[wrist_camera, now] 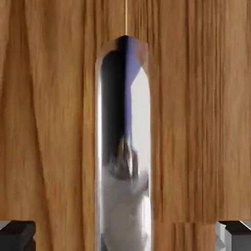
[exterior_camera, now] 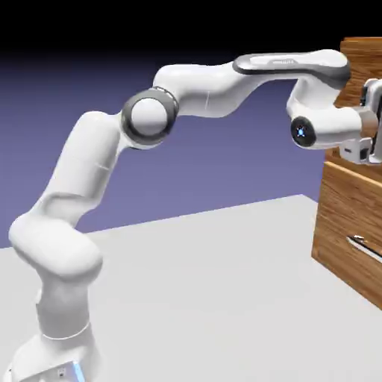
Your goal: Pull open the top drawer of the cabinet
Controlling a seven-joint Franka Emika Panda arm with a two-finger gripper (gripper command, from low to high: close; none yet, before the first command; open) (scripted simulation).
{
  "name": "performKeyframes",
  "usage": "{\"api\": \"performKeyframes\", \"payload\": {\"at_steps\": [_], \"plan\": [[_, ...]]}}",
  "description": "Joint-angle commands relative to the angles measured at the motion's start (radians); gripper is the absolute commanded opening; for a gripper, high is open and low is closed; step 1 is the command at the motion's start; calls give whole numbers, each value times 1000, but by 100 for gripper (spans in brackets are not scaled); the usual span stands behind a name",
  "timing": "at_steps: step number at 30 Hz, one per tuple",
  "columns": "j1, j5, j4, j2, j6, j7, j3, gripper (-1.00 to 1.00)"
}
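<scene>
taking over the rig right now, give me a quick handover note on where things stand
Pincer: open, one tip on each side of the silver bar handle, not yet closed on it. The handle shows large and centred between the tips in the hand view.
Top drawer: its wood panel fills the hand view; whether it has slid out at all cannot be told.
Cabinet: at the exterior view's right edge, arm reaching to its upper part; a lower drawer's handle shows below.
Done: approach and alignment.
Left: close on the handle, pull straight back.
</scene>
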Motion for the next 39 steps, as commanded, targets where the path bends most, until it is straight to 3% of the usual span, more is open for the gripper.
{"api": "performKeyframes", "payload": {"at_steps": [1, 13, 20, 26, 39], "plan": [[17, 18, -36, -27, -6, -32, -9, -100], [214, 213, -450, -428, -26, -478, -100, -100], [209, 350, -634, -675, 2, -783, -54, -100], [84, 443, -804, -878, 22, -975, 75, -100], [-387, 348, -936, -967, -12, -796, 509, -100]]}}
